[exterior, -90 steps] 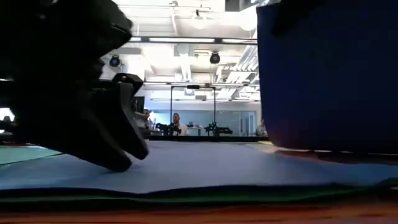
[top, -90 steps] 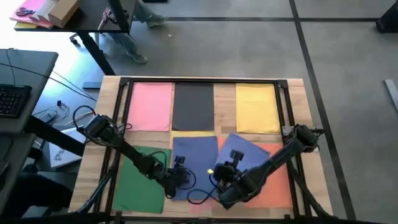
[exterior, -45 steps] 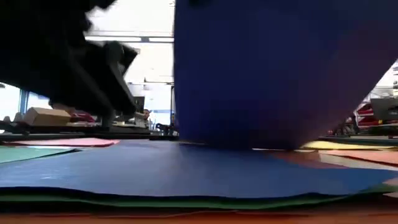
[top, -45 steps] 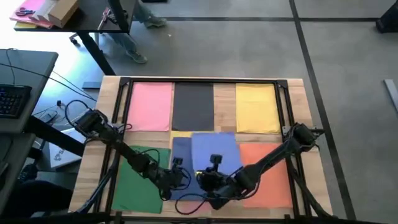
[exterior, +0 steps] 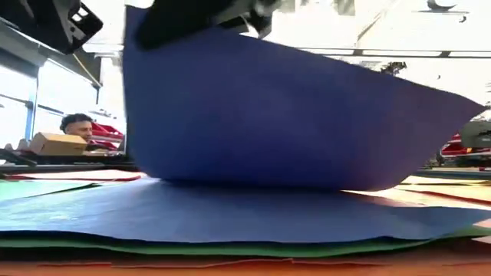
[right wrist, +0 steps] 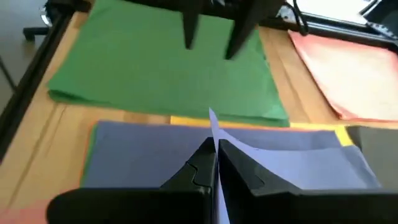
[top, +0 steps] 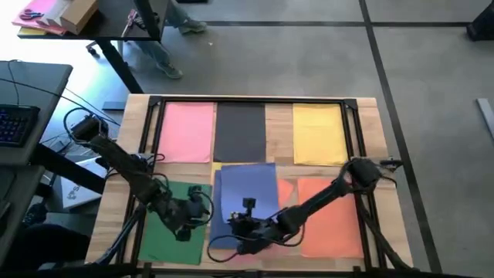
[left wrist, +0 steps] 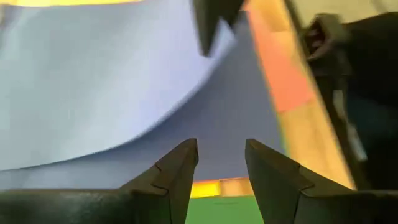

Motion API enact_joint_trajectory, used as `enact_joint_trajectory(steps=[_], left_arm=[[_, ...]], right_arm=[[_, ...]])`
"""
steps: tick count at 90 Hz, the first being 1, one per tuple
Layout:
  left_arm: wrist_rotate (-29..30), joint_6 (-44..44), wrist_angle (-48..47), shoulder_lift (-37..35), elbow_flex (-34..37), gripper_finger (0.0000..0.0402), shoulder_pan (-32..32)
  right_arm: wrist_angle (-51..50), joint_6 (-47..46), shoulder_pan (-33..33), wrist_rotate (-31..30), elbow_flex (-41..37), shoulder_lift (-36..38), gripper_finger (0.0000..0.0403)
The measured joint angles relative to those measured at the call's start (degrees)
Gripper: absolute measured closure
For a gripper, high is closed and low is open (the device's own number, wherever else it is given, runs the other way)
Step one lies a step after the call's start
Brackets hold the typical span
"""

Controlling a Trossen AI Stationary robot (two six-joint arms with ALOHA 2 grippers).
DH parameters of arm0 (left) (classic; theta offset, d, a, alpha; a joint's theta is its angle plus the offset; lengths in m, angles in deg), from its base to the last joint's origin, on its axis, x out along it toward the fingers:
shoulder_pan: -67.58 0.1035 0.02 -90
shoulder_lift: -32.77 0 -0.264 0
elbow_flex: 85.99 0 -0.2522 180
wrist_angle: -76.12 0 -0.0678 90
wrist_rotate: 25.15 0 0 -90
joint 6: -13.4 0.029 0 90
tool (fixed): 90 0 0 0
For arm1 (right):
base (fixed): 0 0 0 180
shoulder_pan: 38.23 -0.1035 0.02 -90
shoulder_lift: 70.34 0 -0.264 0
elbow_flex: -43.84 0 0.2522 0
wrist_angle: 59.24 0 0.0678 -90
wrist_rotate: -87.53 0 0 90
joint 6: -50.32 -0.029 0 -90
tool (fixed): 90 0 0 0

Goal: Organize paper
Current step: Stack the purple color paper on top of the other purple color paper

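- Now the right gripper (right wrist: 214, 163) has its jaws pressed together on the near edge of a blue sheet (top: 253, 185), which curves up from the blue sheet (exterior: 230, 211) lying flat under it.
- The left gripper (left wrist: 221, 163) hovers over the green sheet (top: 174, 224), jaws apart and holding nothing.
- I judge the step is stacking blue on blue; next the right gripper should lower the sheet square with the one below and let it go.
- The pink sheet (top: 187, 131), dark grey sheet (top: 240, 131) and yellow sheet (top: 319, 133) lie in the far row; the orange sheet (top: 332, 216) is near the right arm.
- The wooden table (top: 378, 139) carries all of them; a person (exterior: 77, 126) sits in the room behind.
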Motion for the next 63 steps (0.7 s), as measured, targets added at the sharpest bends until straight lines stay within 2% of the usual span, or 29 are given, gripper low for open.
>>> enact_joint_trajectory(steps=[17, 29, 46, 63], left_arm=[[4.7, -0.3, -2.7, 2.2, 0.0, 0.0271, -0.4], [8.1, -0.3, -2.8, 4.1, 0.0, 0.0271, -0.2], [14.0, -1.5, -2.5, 7.7, 0.0, 0.0271, 0.0], [14.0, 0.0, -0.9, 13.0, 0.0, 0.0271, 1.0]], right_arm=[[-0.4, 1.4, 0.8, 3.6, 8.6, -6.6, 0.0403], [-3.9, -3.1, 0.9, 6.0, 12.9, -9.4, 0.0403], [-7.8, -9.8, 0.9, 8.1, 14.2, -10.6, 0.0403], [-7.4, -14.0, 1.4, 9.9, 15.1, -10.5, 0.0403]])
